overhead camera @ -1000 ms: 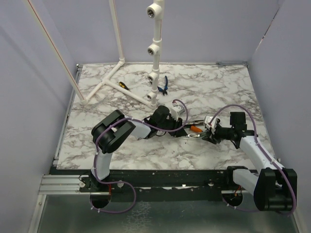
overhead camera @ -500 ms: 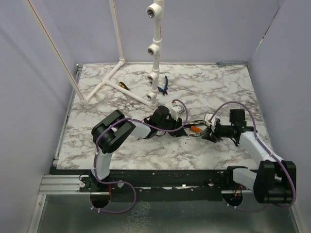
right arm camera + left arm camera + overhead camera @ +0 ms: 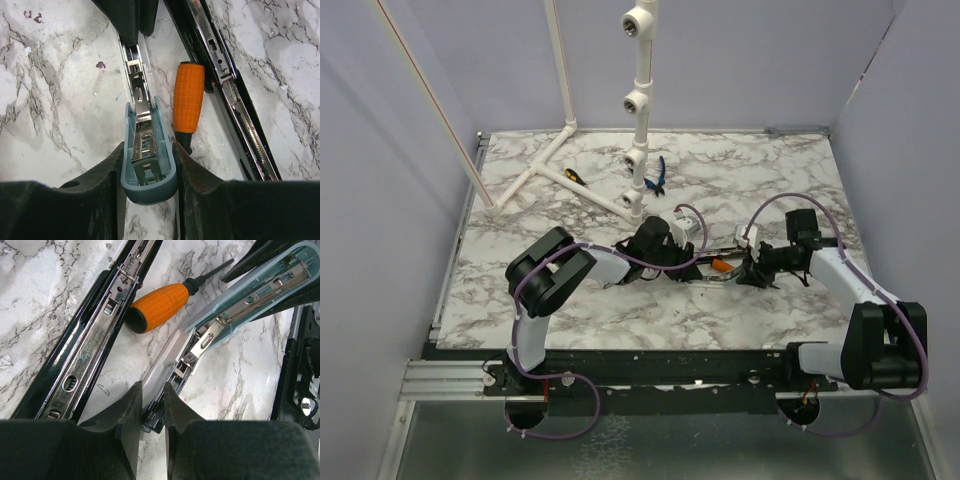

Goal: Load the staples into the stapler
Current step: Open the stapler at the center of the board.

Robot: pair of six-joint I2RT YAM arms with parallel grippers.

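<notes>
The stapler (image 3: 85,355) is a long black bar with a metal channel. It lies opened flat on the marble and also shows in the right wrist view (image 3: 225,80). No gripper holds it. My right gripper (image 3: 148,150) is shut on the end of a pale teal bar (image 3: 150,170) with a metal insert. My left gripper (image 3: 152,390) is shut on the black and grey lower piece (image 3: 165,375) hinged to that teal bar (image 3: 260,285). In the top view the two grippers, left (image 3: 685,265) and right (image 3: 748,268), face each other. No staple strips or box show.
An orange-handled screwdriver (image 3: 160,305) lies between the black stapler and the teal bar, also seen from above (image 3: 720,265). A white pipe frame (image 3: 635,110) stands at the back, with blue pliers (image 3: 655,178) and a small yellow-handled tool (image 3: 575,174) near it.
My right arm has swung toward the back of the table, and its gripper has stayed about in place on the teal bar. My left arm has hardly moved.
</notes>
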